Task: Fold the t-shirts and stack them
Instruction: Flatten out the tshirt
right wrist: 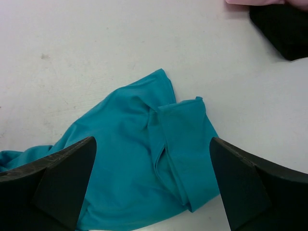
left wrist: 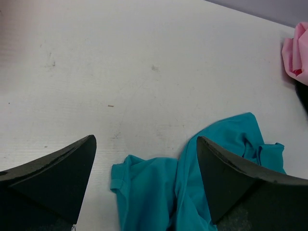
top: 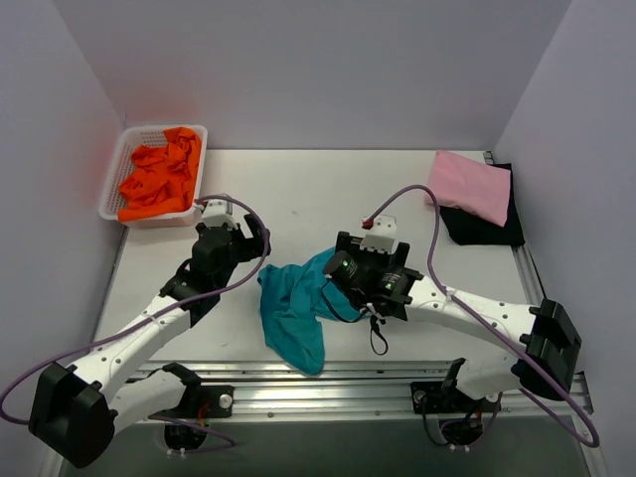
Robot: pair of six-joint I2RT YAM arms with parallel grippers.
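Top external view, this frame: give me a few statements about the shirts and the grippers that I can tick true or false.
1. The teal t-shirt lies crumpled and unfolded on the table. True.
2. The pink t-shirt is in the basket. False: it lies on the black t-shirt at the far right, and the basket holds the orange t-shirts.
3. The left gripper and the right gripper both stand open and hold nothing. True.
4. The basket stands at the table's far right corner. False: it stands at the far left corner.
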